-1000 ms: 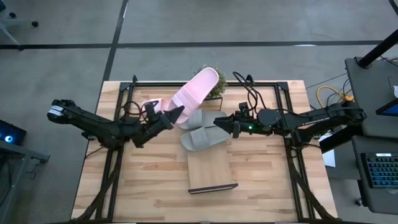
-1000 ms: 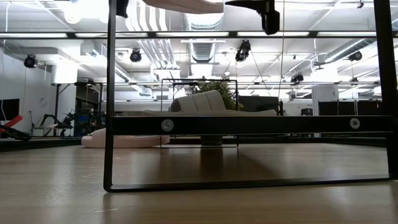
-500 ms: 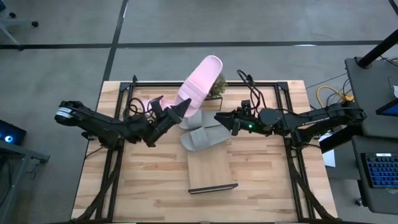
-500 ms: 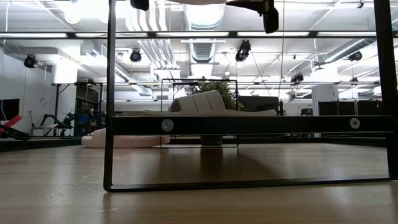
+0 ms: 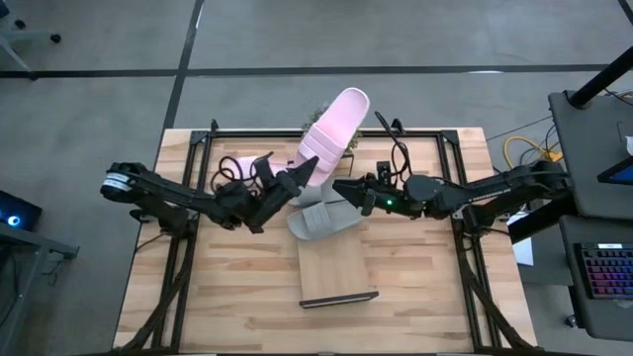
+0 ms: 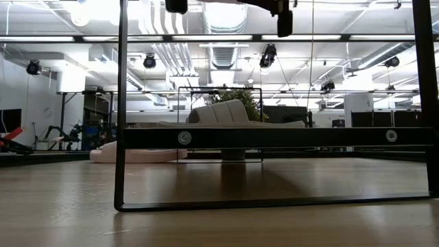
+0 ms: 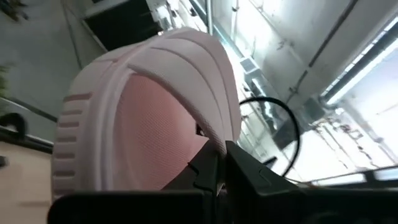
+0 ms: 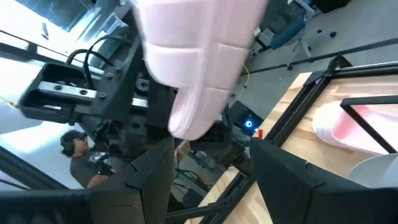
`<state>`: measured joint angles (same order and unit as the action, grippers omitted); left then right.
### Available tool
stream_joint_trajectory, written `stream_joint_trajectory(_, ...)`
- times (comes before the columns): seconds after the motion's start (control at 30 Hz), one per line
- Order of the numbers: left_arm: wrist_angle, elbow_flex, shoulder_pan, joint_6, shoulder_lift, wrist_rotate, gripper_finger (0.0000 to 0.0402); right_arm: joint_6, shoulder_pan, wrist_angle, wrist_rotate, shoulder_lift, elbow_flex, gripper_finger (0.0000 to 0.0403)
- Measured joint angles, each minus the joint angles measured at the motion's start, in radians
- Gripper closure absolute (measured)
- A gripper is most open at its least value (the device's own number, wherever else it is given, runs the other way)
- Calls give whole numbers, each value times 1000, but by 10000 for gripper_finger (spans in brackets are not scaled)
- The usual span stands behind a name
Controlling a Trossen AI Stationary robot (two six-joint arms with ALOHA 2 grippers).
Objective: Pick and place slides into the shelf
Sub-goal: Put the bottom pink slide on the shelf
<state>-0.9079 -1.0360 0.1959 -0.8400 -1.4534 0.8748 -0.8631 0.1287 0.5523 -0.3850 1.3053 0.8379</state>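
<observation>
My left gripper (image 5: 293, 181) is shut on a pale pink slide (image 5: 332, 132) and holds it up in the air over the table's far middle; the slide also fills the left wrist view (image 7: 143, 118). My right gripper (image 5: 344, 189) is open, level, just right of that slide. In the right wrist view its fingers stand below and on either side of the slide (image 8: 199, 62), apart from it. The second pink slide (image 5: 237, 166) lies on the table. Two grey slides (image 5: 321, 220) lie at the far end of the shelf (image 5: 338, 269). My left gripper holds the pink slide by its lower end, at the side edge of the ribbed strap (image 7: 217, 134); the fingers (image 7: 239, 168) hide the exact hold. They come slanting up from the table's left. The slide is lifted clear and rises toward the far right.
A small potted plant (image 5: 343, 144) stands at the far edge behind the lifted slide. The shelf's black wire rim (image 6: 122, 103) stands close in the low view, with a grey slide (image 6: 219, 113) behind it. Cables (image 5: 396, 148) trail along the right arm.
My left gripper has gone toward the table's right and far edges and upward, carrying the pink slide, which now stands higher and farther right. My right gripper has shifted a little toward the left, closer to the slide.
</observation>
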Motion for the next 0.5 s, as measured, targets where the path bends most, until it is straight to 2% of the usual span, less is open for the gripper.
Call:
stream_joint_trajectory(0.27,3,-54,-4,-18,-49,-45,401,34,-3,19,21,39,54,202)
stream_joint_trajectory(0.5,6,-67,-6,-19,-55,-59,401,83,-3,-92,22,61,142,202)
